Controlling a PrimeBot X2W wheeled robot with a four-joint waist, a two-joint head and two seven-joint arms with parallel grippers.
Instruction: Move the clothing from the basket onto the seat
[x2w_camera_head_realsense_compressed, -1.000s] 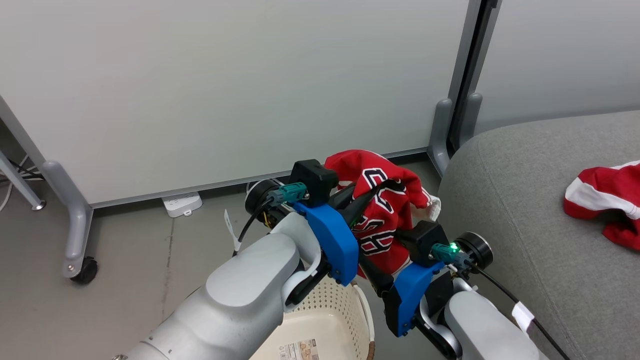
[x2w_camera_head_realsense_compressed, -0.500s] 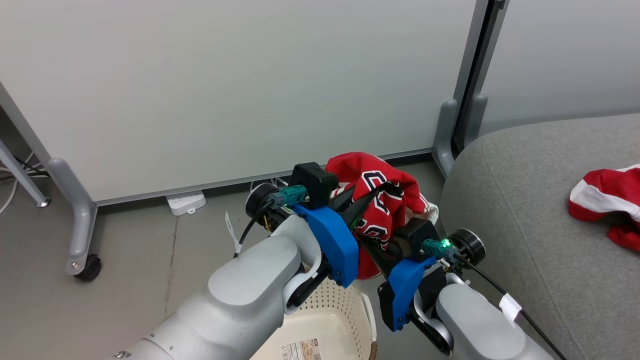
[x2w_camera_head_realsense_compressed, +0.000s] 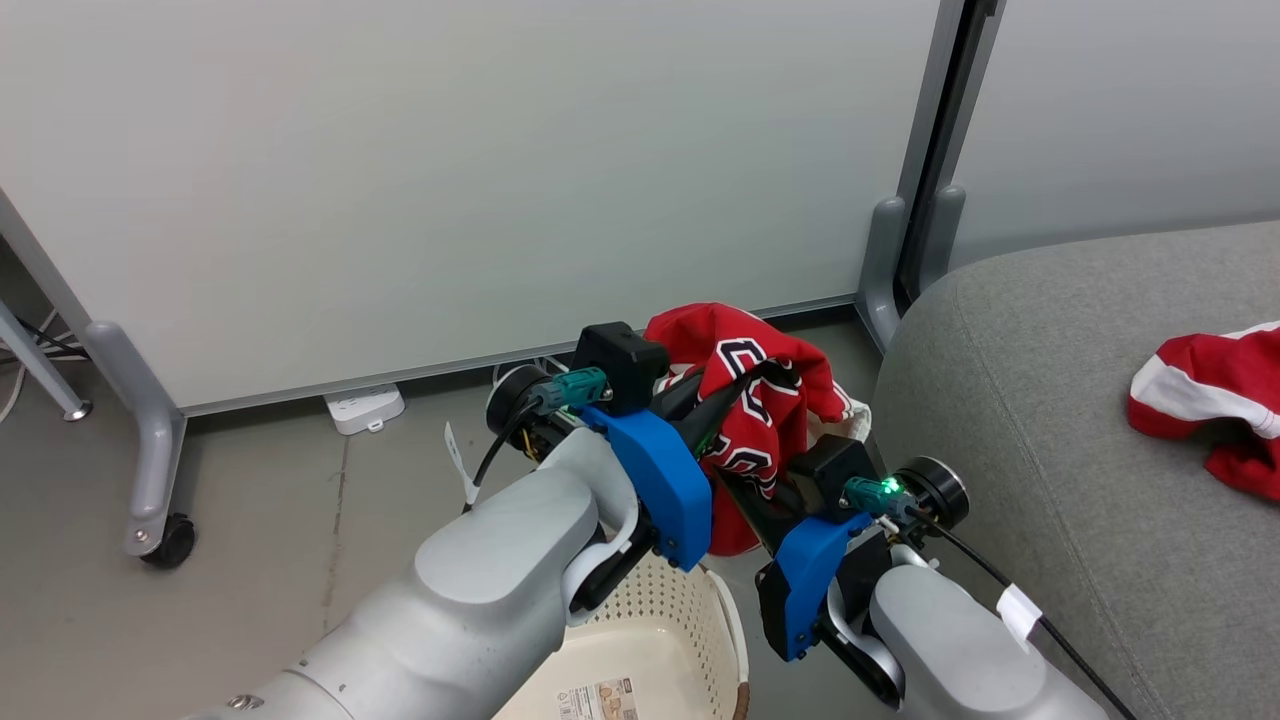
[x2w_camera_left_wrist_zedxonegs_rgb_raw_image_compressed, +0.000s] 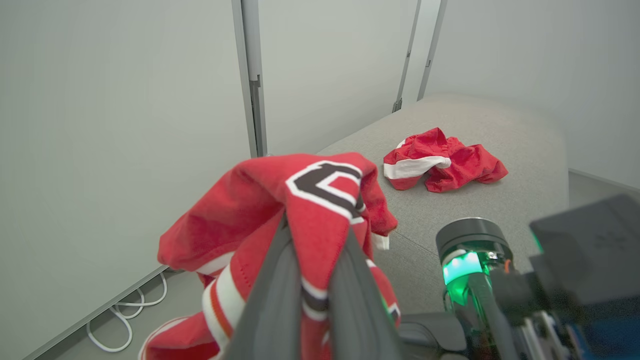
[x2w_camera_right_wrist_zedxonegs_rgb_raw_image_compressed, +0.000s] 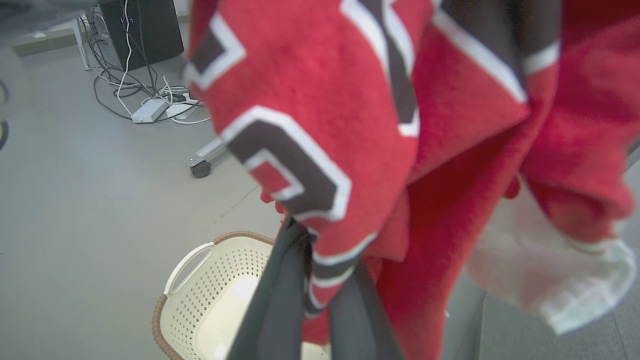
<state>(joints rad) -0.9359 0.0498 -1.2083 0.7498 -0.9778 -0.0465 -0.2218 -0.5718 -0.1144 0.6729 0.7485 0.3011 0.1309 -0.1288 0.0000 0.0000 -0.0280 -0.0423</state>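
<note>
A red garment with black-and-white lettering (x2w_camera_head_realsense_compressed: 760, 400) hangs bunched in the air above the cream perforated basket (x2w_camera_head_realsense_compressed: 690, 610), just left of the grey seat (x2w_camera_head_realsense_compressed: 1050, 400). My left gripper (x2w_camera_head_realsense_compressed: 725, 405) is shut on its upper fold; the left wrist view shows the cloth (x2w_camera_left_wrist_zedxonegs_rgb_raw_image_compressed: 300, 200) pinched between the fingers (x2w_camera_left_wrist_zedxonegs_rgb_raw_image_compressed: 315, 225). My right gripper (x2w_camera_head_realsense_compressed: 740, 495) is shut on a lower fold, with cloth (x2w_camera_right_wrist_zedxonegs_rgb_raw_image_compressed: 400, 125) draped over its fingers (x2w_camera_right_wrist_zedxonegs_rgb_raw_image_compressed: 312, 235). A second red-and-white garment (x2w_camera_head_realsense_compressed: 1210, 400) lies crumpled on the seat (x2w_camera_left_wrist_zedxonegs_rgb_raw_image_compressed: 500, 210), also seen from the left wrist (x2w_camera_left_wrist_zedxonegs_rgb_raw_image_compressed: 440, 160). The basket (x2w_camera_right_wrist_zedxonegs_rgb_raw_image_compressed: 225, 270) looks empty inside.
White partition panels stand behind on grey legs with a caster (x2w_camera_head_realsense_compressed: 165, 540). A white power strip (x2w_camera_head_realsense_compressed: 365, 408) lies at the panel's foot, and white cables (x2w_camera_left_wrist_zedxonegs_rgb_raw_image_compressed: 130, 310) trail on the floor. A dark computer tower with tangled cables (x2w_camera_right_wrist_zedxonegs_rgb_raw_image_compressed: 140, 25) stands farther off.
My right gripper has shut on the lettered garment's lower fold and stayed beside the left gripper. The left gripper has kept its hold.
</note>
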